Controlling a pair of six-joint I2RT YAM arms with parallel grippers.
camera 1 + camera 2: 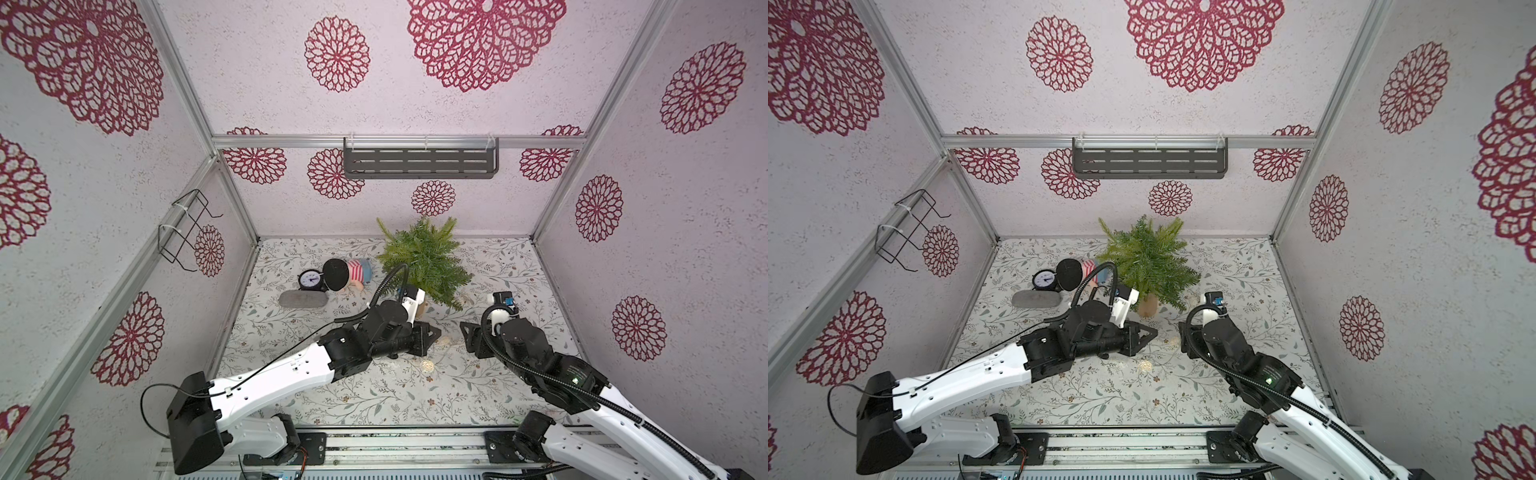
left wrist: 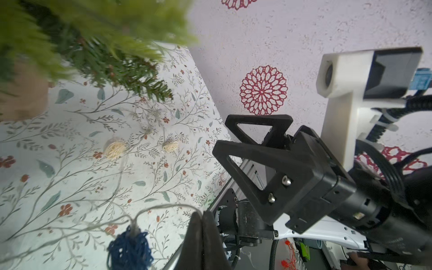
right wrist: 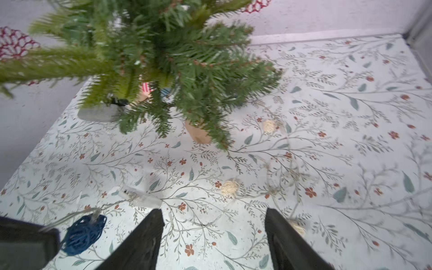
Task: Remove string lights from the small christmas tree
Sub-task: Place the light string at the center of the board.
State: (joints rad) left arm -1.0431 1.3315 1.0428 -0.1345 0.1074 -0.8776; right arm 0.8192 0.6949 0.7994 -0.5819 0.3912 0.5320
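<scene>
The left gripper (image 2: 202, 215) has its fingers shut on the string lights (image 2: 129, 247), to draw them clear of the small christmas tree (image 1: 422, 257). The right gripper (image 3: 214, 211) has its fingers spread wide and empty.

Bright, even light; faint shadows; edge bowing; wrist views blurred.

One small christmas tree (image 1: 419, 257), one doll (image 1: 359, 270), one clock (image 1: 309, 279), one grey pad (image 1: 302, 299), one blue ball (image 3: 83, 231)

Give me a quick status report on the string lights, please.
Left gripper shut on string lights wire by blue ball. Right gripper open, empty. Cream balls, clear box on table beside small christmas tree. Nothing blocking.
</scene>
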